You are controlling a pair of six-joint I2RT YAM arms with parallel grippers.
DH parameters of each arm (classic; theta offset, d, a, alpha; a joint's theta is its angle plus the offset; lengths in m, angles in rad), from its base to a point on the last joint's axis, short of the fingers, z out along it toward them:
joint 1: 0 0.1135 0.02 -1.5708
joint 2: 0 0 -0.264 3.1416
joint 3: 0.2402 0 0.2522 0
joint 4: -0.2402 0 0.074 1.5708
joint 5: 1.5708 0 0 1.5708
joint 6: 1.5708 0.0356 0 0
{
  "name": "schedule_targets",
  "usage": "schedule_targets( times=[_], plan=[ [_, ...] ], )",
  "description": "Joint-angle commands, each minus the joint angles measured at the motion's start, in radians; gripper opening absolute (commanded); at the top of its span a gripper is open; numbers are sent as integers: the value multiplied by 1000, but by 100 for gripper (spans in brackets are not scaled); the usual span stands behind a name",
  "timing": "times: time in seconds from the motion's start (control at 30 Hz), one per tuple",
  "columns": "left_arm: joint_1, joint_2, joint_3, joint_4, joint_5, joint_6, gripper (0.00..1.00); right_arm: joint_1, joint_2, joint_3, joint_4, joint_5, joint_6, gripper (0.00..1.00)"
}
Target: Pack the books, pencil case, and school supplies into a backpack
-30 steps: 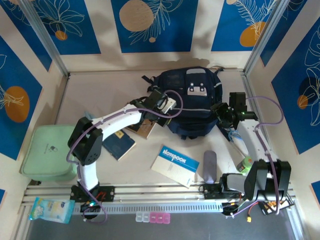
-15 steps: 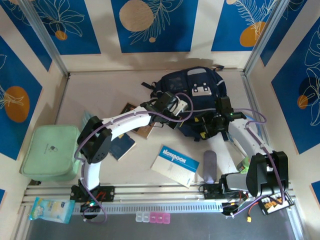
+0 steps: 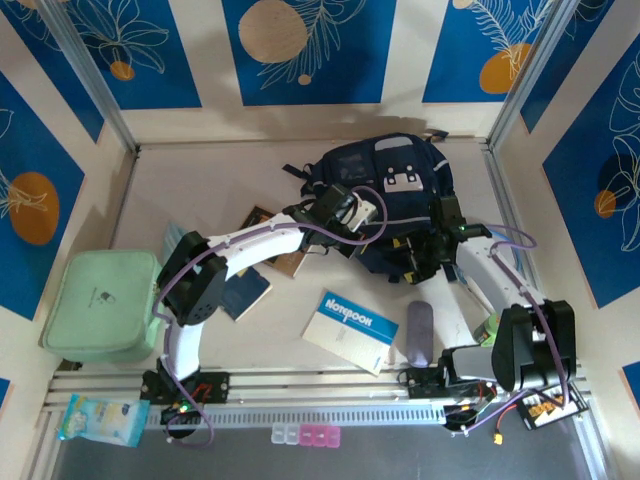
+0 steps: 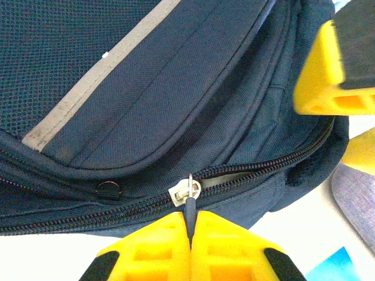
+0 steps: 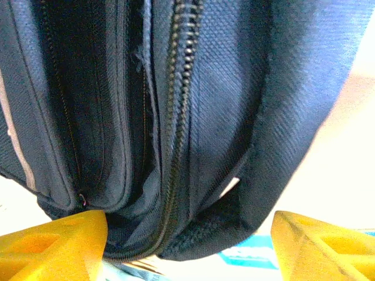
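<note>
- Walls (image 3: 300, 50) beyond the left gripper (image 3: 383, 232): blue panels, white leaf outlines, orange discs, cream strips.
- Tabletop (image 3: 200, 180) below it: pale beige, evenly lit.
- Metal corner posts (image 3: 90, 80) either side.

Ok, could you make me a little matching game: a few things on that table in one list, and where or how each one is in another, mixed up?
Things:
1 notebook
2 pencil case
3 green box
4 left gripper

States:
A at the far left of the table
B shut on the zip pull of the backpack
C grey, just right of the notebook
D white and blue, front middle

Pairs: 1-D, 2-C, 3-A, 4-B
</note>
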Motion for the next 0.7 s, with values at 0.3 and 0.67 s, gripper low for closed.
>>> schedule_targets(
  times=[0.3,0.67],
  plan=[
    [-4,-33,-30,33,-33,24,0,28,133,-17,48,13,26,46],
    [82,-86,-65,-140,-207,178,0,-23,46,-13,22,84,-57,21]
  ],
)
